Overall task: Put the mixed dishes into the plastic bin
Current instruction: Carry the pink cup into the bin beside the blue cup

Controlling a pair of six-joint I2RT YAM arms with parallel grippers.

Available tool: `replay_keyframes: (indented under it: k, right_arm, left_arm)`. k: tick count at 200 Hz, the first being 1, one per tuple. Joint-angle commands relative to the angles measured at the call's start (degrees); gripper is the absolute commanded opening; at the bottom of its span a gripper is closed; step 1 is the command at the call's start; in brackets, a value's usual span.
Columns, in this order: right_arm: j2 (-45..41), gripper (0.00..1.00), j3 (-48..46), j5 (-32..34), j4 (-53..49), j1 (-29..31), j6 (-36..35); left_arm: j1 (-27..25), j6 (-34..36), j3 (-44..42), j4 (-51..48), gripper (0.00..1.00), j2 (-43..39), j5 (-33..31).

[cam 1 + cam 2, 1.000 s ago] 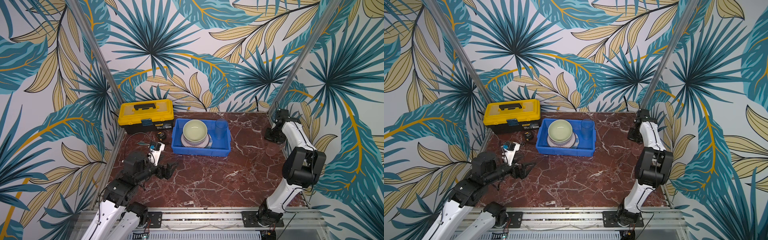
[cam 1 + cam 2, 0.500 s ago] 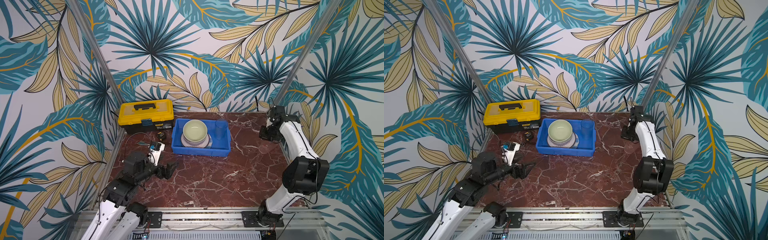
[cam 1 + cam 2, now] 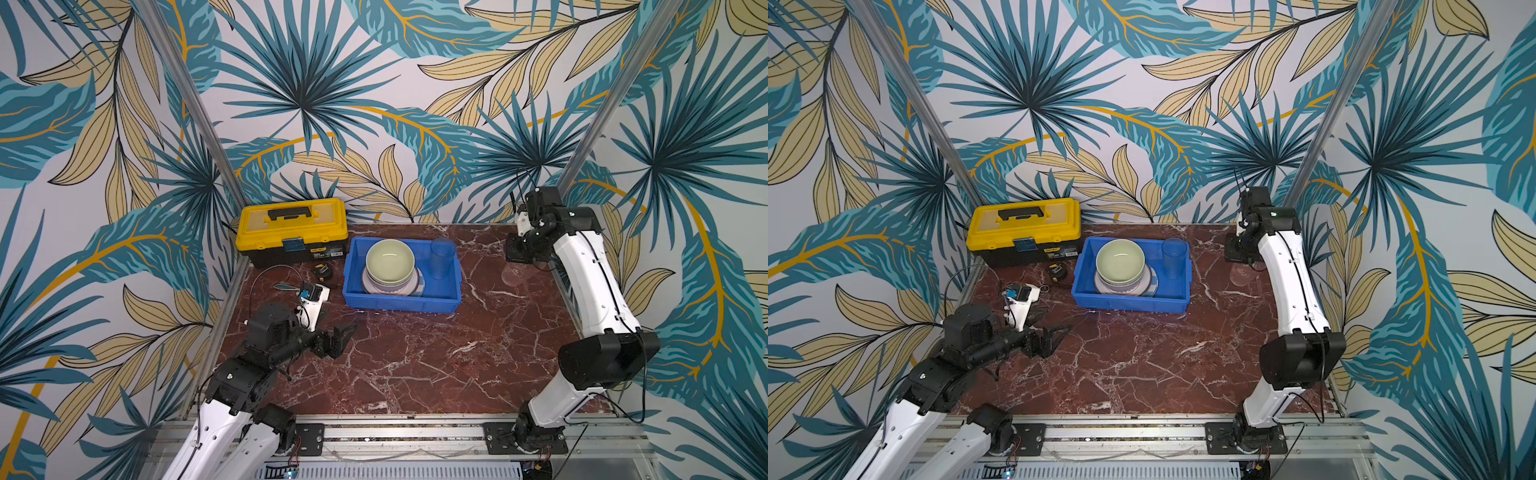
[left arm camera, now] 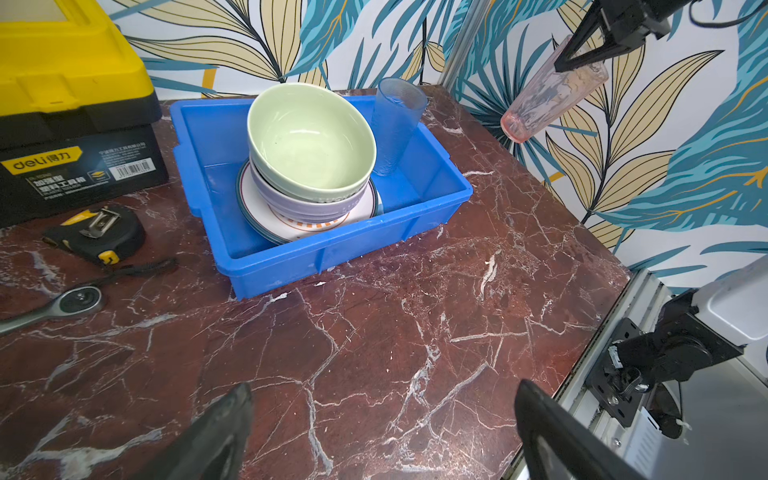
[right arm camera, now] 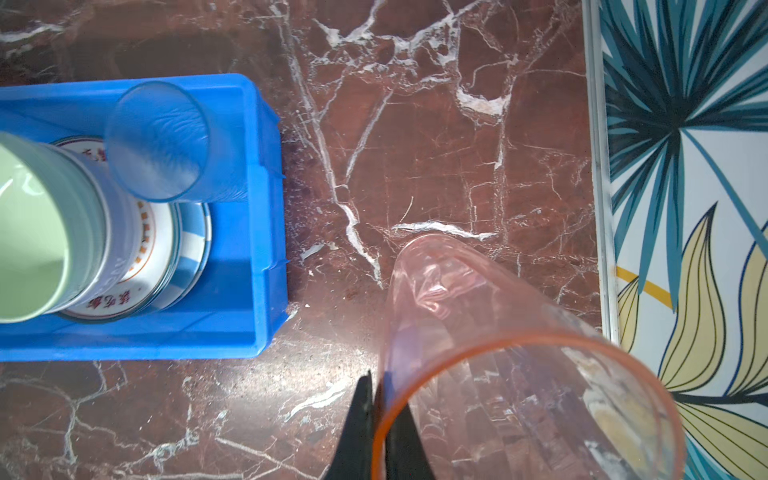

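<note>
Right fingers [image 5: 359,436] pinch the rim of the pinkish tumbler [image 5: 478,332], which hangs tilted below them, likely bound for the bin [image 5: 266,249] (left fingers [image 4: 224,432] gape wide, empty).

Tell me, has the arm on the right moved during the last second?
Yes. The right gripper has swung left, closer to the blue bin, with the pink tumbler in its jaws.

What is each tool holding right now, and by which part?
Right tool pinches the pinkish tumbler by its rim, one finger inside, one outside. Left tool is open, holding nothing.
</note>
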Motion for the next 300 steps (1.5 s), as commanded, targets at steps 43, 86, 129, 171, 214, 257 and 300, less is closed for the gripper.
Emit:
replay_keyframes:
  k: [43,86,129,171,214,257,300]
  right_arm:
    - [7.2,0.0,13.3,-0.9,-10.3,8.5,-2.8]
    - [11.9,0.0,18.7,-1.6,-11.4,14.2,-2.9]
    - [15.4,0.0,22.3,-1.4,-12.0,18.0,-2.4]
    - [17.4,0.0,23.0,-2.4,-10.9,20.3,-1.7]
    - [19.7,0.0,23.0,-2.8,-10.1,21.8,-1.1]
    - [22.0,0.0,22.6,-2.6,-9.3,22.8,-0.4]
    - [21.5,0.0,18.1,-1.7,-5.7,23.9,1.1]
  left_arm:
    - [-0.4,0.4,-0.9,1.1,0.98,0.0,-0.9]
    - [-0.4,0.4,-0.9,1.0,0.98,0.0,-1.3]
    - [-0.4,0.4,-0.9,0.9,0.98,0.0,-1.5]
    - [-0.4,0.5,-0.8,0.8,0.98,0.1,-1.8]
    - [-0.3,0.5,-0.8,0.8,0.98,0.1,-2.0]
    - [-0.4,0.5,-0.8,0.7,0.98,0.1,-2.3]
    - [-0.4,0.6,-0.8,0.7,0.98,0.2,-2.6]
